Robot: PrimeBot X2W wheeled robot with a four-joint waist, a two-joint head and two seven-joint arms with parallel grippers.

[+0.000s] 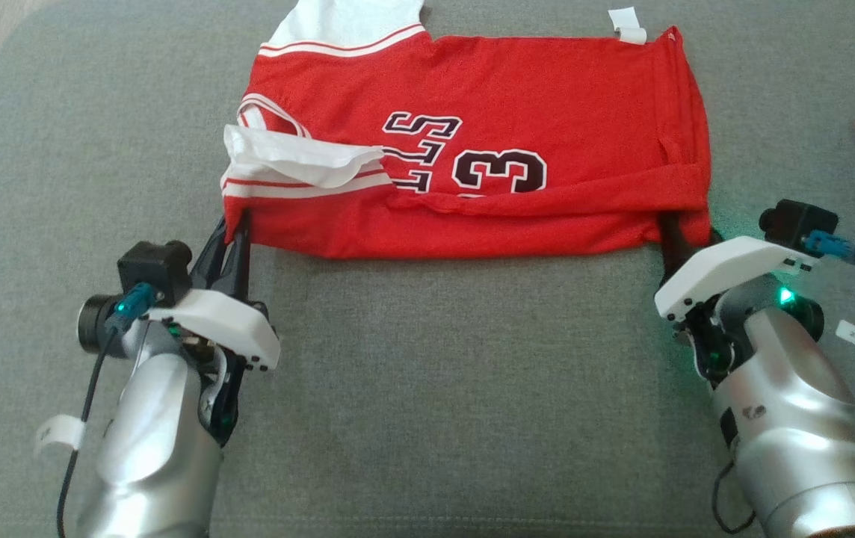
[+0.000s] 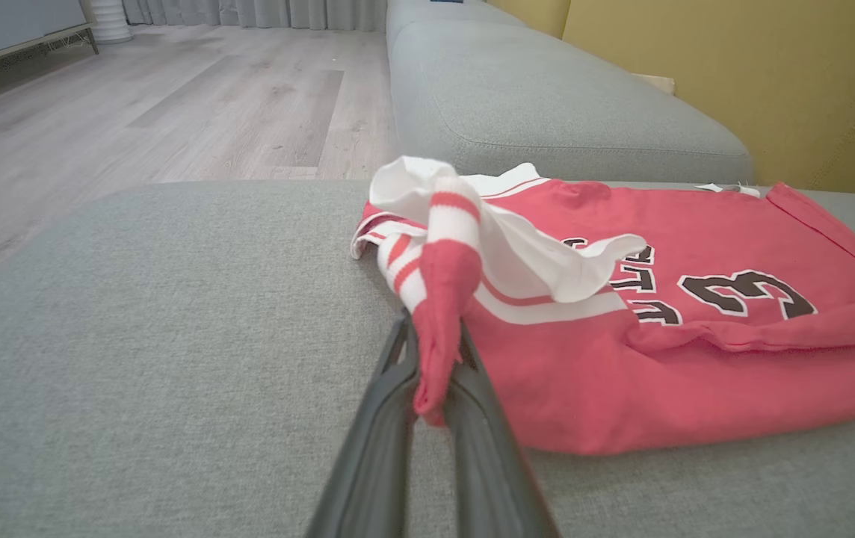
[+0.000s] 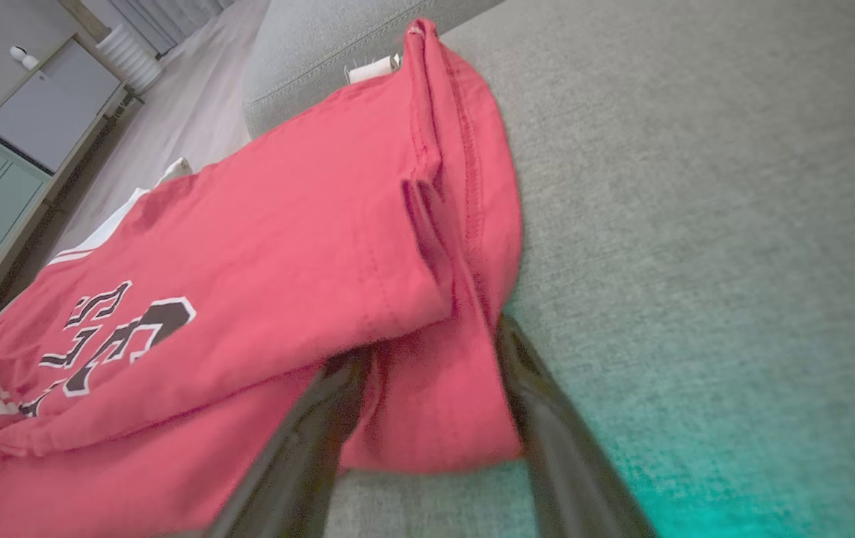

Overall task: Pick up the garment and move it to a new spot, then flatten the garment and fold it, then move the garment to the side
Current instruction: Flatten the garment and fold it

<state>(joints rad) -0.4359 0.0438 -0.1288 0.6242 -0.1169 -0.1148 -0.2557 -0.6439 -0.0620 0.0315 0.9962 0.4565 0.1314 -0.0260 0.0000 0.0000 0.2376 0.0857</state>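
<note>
Garment (image 1: 547,112), red with white trim; left hand (image 2: 436,351) tight on its edge, right hand (image 3: 431,341) apart astride corner.

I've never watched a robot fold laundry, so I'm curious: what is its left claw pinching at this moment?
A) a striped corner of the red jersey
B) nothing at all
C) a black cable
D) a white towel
A: in the left wrist view the left gripper is clamped shut on a red-and-white striped corner of the jersey.
</note>
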